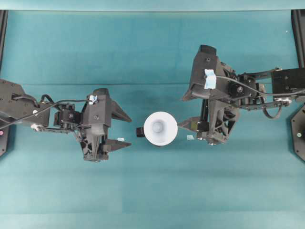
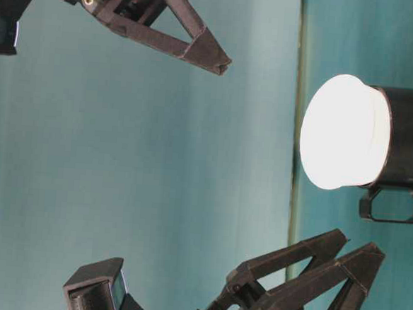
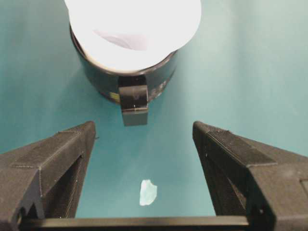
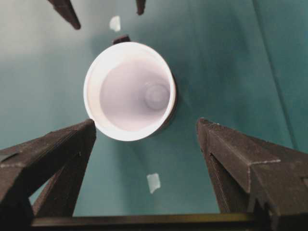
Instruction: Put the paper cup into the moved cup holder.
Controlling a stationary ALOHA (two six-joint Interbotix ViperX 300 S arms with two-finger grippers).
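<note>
The white paper cup [image 1: 160, 128] stands upright inside the black cup holder [image 3: 130, 79] at the middle of the table, its rim wider than the holder. The holder's short handle [image 1: 140, 132] points toward my left gripper [image 1: 127, 130], which is open, a little short of it, and holds nothing. From the right, my right gripper [image 1: 182, 112] is open too, with one fingertip [image 1: 181, 125] close beside the cup's rim. In the right wrist view I look down into the cup [image 4: 129, 91], and only a dark sliver of the holder [image 4: 172, 108] shows.
The table is covered in teal cloth [image 1: 152, 191]. One small pale scrap [image 3: 147, 192] lies between my left fingers, and another scrap [image 4: 153, 183] lies between my right fingers. Black frame posts [image 1: 298, 33] stand at the far corners.
</note>
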